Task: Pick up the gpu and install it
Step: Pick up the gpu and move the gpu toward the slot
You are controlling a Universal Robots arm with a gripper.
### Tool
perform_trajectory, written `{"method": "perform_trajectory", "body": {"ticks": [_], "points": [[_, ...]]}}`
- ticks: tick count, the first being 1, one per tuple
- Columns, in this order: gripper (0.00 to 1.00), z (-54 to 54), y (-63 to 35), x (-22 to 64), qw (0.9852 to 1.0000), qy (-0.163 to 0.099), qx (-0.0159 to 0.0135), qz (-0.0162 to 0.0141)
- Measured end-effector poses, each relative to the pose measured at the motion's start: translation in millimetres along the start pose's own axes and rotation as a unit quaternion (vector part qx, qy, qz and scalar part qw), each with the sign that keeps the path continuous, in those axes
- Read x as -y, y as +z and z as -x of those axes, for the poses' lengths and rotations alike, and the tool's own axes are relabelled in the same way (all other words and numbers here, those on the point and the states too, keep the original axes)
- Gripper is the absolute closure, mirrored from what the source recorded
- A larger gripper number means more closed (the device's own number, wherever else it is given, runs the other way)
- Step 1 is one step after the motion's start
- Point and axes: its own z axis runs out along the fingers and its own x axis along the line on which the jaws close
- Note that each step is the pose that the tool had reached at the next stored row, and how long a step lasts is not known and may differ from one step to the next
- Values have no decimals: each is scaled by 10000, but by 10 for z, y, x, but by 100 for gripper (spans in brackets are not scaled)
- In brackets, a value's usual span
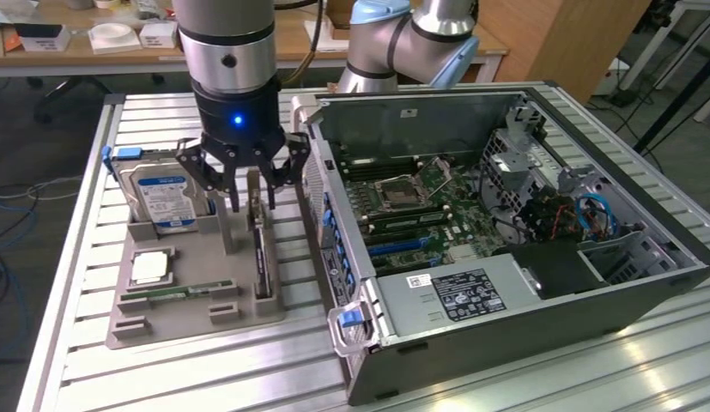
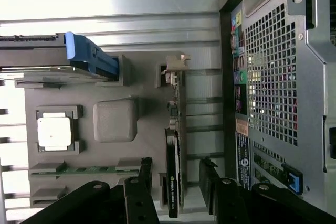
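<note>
Thin black gpu card with pale metal bracket (image 1: 261,253) stands on edge in the grey plastic tray (image 1: 160,330), left-centre of the exterior view. Black gripper (image 1: 249,190) sits over its top end, jaws spread wide either side, gripping nothing. The tray also holds a silver hard drive with blue-white label (image 1: 160,202), a square silver CPU (image 1: 152,268) and a slim green memory stick (image 1: 177,293). Open black computer case (image 1: 504,335) at the exterior view's right, on a slatted aluminium table (image 1: 217,378).

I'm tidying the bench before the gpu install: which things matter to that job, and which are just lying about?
In the job: gpu, standing on edge in the tray; open end effector straddling it; open computer case.
Lying about: hard drive, processor chip, memory stick.
</note>
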Motion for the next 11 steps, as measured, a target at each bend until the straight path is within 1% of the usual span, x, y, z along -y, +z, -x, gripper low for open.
{"method": "perform_trajectory", "body": {"ticks": [6,11], "points": [[51,1,13,12,10000,0,1,-12],[51,1,24,16,10000,-1,1,-15]]}}
